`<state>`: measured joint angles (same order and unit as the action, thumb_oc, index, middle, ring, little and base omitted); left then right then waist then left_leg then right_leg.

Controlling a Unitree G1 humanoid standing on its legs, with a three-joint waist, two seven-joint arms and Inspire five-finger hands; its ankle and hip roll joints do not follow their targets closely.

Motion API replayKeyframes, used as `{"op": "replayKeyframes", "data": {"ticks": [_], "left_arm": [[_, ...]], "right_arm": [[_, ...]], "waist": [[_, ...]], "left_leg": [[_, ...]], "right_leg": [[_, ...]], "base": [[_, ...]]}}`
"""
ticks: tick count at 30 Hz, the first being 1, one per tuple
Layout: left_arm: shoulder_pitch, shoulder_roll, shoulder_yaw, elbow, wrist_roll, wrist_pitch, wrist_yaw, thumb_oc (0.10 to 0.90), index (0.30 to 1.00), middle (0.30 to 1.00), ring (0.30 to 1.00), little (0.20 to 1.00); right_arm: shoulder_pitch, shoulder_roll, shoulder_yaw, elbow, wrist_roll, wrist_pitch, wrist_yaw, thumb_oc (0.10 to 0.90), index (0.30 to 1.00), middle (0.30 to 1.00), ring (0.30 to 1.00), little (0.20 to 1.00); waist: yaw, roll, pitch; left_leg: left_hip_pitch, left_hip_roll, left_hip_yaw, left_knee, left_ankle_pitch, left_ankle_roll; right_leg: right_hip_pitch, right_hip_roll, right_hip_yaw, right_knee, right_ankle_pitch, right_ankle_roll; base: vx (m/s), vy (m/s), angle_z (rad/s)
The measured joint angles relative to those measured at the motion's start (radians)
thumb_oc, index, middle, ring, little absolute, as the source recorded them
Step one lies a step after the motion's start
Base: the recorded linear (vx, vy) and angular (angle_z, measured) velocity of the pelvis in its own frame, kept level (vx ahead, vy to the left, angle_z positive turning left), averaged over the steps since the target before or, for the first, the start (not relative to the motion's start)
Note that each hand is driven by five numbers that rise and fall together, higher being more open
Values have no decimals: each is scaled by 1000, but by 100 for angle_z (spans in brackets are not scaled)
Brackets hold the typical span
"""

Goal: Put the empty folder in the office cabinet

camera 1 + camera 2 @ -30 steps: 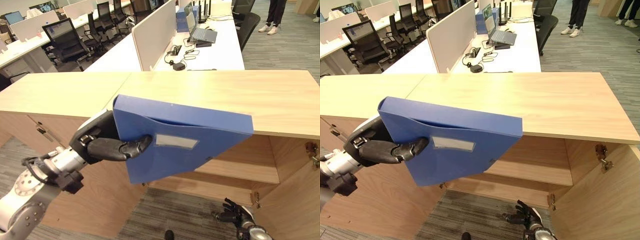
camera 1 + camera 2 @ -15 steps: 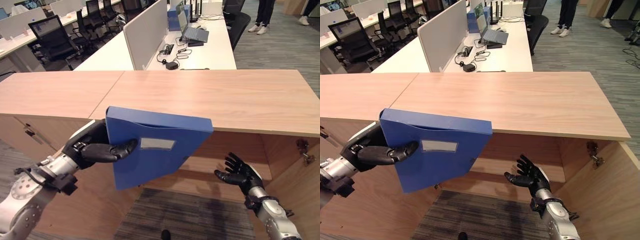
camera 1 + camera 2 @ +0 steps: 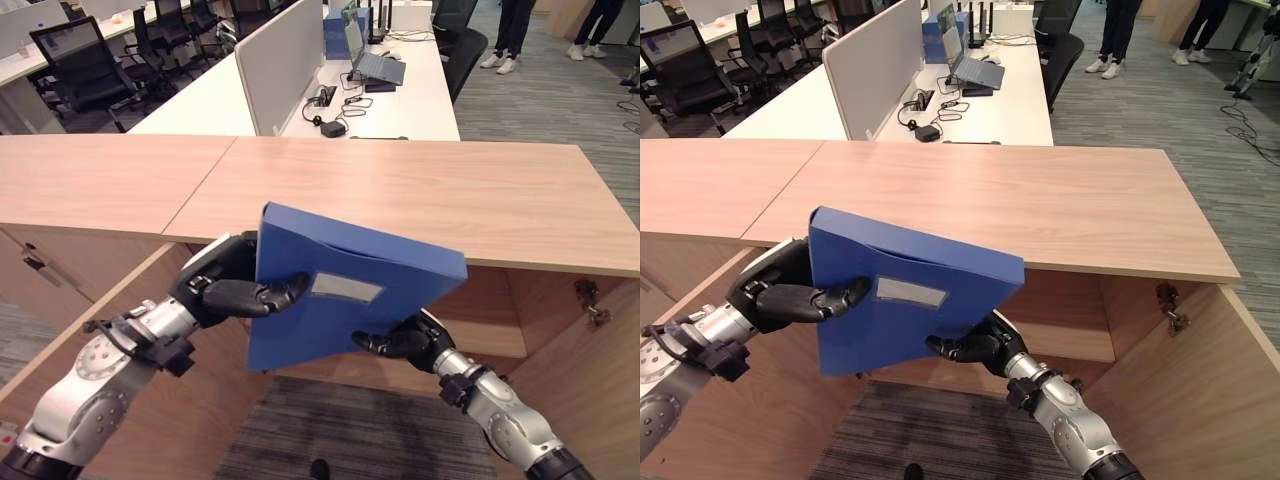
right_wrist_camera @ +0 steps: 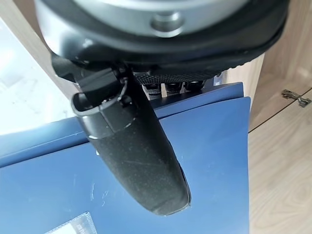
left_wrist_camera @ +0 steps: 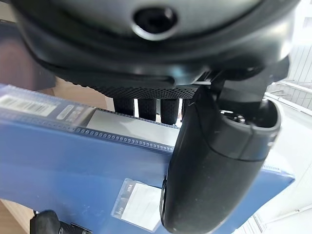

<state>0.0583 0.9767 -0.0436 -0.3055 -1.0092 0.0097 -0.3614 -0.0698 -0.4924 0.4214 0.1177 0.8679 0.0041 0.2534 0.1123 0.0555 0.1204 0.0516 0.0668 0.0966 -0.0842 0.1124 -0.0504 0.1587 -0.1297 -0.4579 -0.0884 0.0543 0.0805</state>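
the dark left hand (image 3: 235, 292) has its thumb laid flat across the front face of a blue plastic box folder with a pale label pocket (image 3: 345, 290), with its fingers wrapped behind the spine edge, so that end of the folder is pinched firmly. the dark right hand (image 3: 975, 346) is still open around the folder's lower edge near the far corner, thumb on the front face and fingers behind it, which looks meant to steady the free end and share the weight. between the two hands the folder hangs in the air, tilted with its far end lower, just in front of and slightly below the edge of the light wooden cabinet top (image 3: 480, 195). behind and below it is the open wooden cabinet compartment with an inner shelf (image 3: 1070, 335), its door (image 3: 1185, 395) swung out on the robot's right. the folder is not yet inside; judging from this, the next step is to guide it into the opening. beyond the cabinet stand white office desks with a laptop and cables (image 3: 385, 70), black chairs, and a person's legs (image 3: 510, 30).
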Motion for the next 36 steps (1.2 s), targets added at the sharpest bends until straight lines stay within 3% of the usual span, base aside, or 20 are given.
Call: {"op": "replayKeyframes", "data": {"ticks": [11,17,20,26,27,28,29,36], "left_arm": [[13,29,1,0,-73,35,-23,400,300,300,300,300],[28,5,52,30,-98,36,-44,400,300,300,300,300],[20,-52,57,109,-132,47,-64,400,300,300,300,300],[17,-52,57,113,-148,54,-65,400,300,300,300,300],[16,-52,57,113,-148,54,-65,400,300,300,300,300],[16,-52,57,113,-148,54,-65,400,300,300,300,300],[15,-52,57,113,-148,54,-65,400,300,300,300,300],[13,-50,58,134,-144,55,-62,400,300,300,300,300]], "right_arm": [[-24,22,-25,4,40,5,-8,800,900,900,900,900],[-23,77,-49,8,129,-6,-14,800,900,900,900,900],[-23,97,-49,21,194,-30,-24,800,900,900,900,900],[-23,97,-42,21,198,-41,-25,800,900,900,900,900],[-23,97,-41,21,199,-41,-25,576,564,564,564,564],[-23,97,-34,21,198,-41,-25,522,484,484,484,484],[-23,97,-33,21,198,-41,-25,400,300,300,300,300],[-23,91,0,47,192,-42,-21,400,300,300,300,300]], "waist": [[16,1,0],[23,2,0],[23,10,-2],[26,10,-2],[26,10,-2],[26,10,-2],[26,10,-2],[26,10,-2]], "left_leg": [[0,-1,0,0,0,0],[0,-1,0,0,0,0],[0,0,1,0,0,0],[1,-1,1,0,0,0],[1,-1,1,0,0,0],[1,0,2,0,0,0],[1,0,2,0,0,0],[2,0,1,0,0,0]], "right_leg": [[0,-1,0,0,0,0],[0,-1,0,0,0,0],[0,-1,1,0,1,-1],[0,-1,1,0,1,-2],[0,-1,1,0,1,-2],[0,-1,1,0,2,-2],[0,0,1,0,2,-2],[1,0,1,0,2,-2]], "base": [[0,0,0],[0,0,0],[0,0,0],[0,0,0],[0,0,0],[0,0,0],[0,0,0],[0,0,0]]}}
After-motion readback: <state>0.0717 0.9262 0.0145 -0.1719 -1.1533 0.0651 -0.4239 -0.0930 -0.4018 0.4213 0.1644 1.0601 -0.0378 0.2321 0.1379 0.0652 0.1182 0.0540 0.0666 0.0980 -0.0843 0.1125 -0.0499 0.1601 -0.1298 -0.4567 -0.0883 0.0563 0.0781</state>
